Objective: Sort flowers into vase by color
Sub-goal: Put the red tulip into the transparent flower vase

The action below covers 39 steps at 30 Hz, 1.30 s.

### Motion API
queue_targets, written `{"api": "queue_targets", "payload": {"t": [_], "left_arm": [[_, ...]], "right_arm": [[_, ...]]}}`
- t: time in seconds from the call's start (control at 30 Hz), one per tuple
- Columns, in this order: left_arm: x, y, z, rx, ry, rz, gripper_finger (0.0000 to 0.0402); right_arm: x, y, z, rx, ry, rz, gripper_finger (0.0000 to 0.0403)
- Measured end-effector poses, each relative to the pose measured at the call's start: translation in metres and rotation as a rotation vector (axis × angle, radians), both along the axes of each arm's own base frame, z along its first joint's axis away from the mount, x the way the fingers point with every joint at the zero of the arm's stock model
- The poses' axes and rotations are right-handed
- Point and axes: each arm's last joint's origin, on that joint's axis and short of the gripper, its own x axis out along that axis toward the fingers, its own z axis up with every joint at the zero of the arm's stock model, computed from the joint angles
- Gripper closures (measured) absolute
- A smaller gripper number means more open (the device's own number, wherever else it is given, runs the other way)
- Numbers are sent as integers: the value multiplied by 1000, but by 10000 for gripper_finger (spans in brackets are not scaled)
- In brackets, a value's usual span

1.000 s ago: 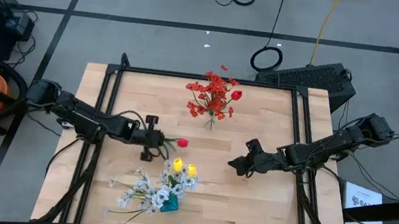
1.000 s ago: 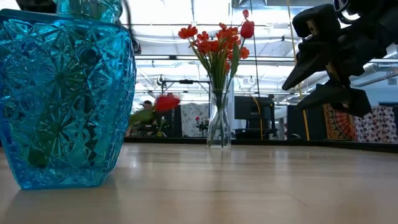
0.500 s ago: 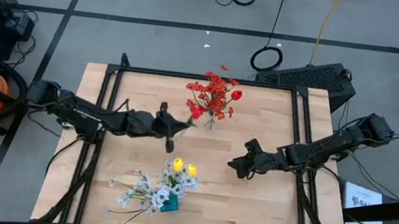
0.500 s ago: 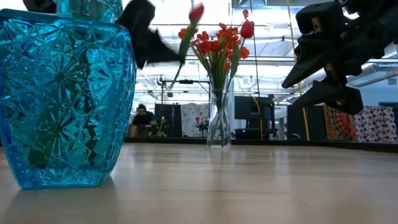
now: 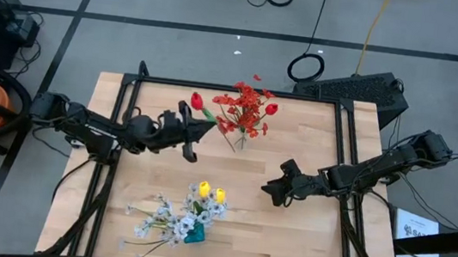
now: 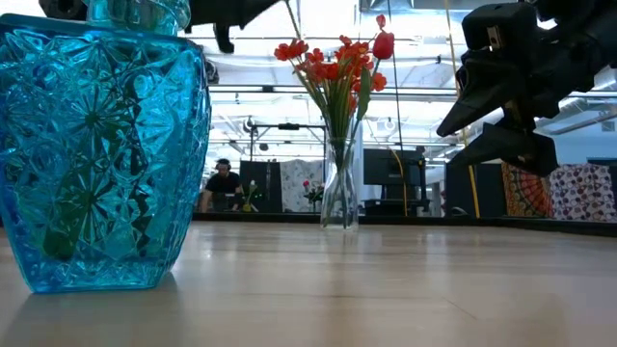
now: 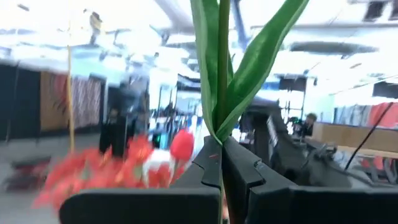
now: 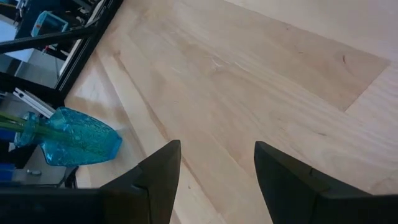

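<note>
My left gripper (image 5: 197, 130) is raised over the table's middle left, just left of the clear glass vase (image 6: 339, 193), which holds red sprays (image 5: 244, 111). It is shut on a single red bud flower (image 5: 197, 101) with green leaves (image 7: 249, 68). The flower's bud is out of the left wrist view. My right gripper (image 5: 272, 188) hangs open over the table's right half, touching nothing (image 8: 211, 174). A blue cut-glass vase (image 6: 96, 145) near the front edge holds yellow tulip buds (image 5: 210, 192) and pale sprays (image 5: 168, 222). My left gripper pinches the flower's thin green stem (image 7: 221, 163) between its two fingers, just below where the leaves branch off. The fingers tilt upward and the stem runs on past their tips. The flower is lifted clear of the table, bud end up and toward the far edge.
A black frame (image 5: 233, 88) runs around the wooden tabletop (image 5: 285, 247). Bare wood lies between the two vases and across the near right part. Beyond the table are a black case (image 5: 363, 88), cables on the floor and a person (image 6: 224, 183) far back in the room.
My left gripper has risen and tipped from pointing down to slanting upward, drifting toward the far edge and the clear vase while staying shut on the stem. The red bud has swung from low over the table's middle up beside the red sprays.
</note>
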Motion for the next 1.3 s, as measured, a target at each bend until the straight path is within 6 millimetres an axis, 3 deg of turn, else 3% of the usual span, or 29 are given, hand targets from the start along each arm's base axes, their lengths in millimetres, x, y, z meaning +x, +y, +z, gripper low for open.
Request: {"api": "queue_targets", "payload": {"t": [0.17, 0.3, 0.77, 1.3], "left_arm": [[14, -9, 15, 165, -21, -77, 401], [31, -12, 18, 292, 42, -28, 401], [47, 14, 4, 309, 120, 89, 401], [48, 23, 2, 309, 125, 119, 401]], "right_arm": [[0, 0, 0, -15, 0, 6, 206], [1, 0, 1, -25, -14, 16, 206], [2, 1, 2, -18, -28, 18, 206], [2, 1, 2, -35, -28, 32, 206]]}}
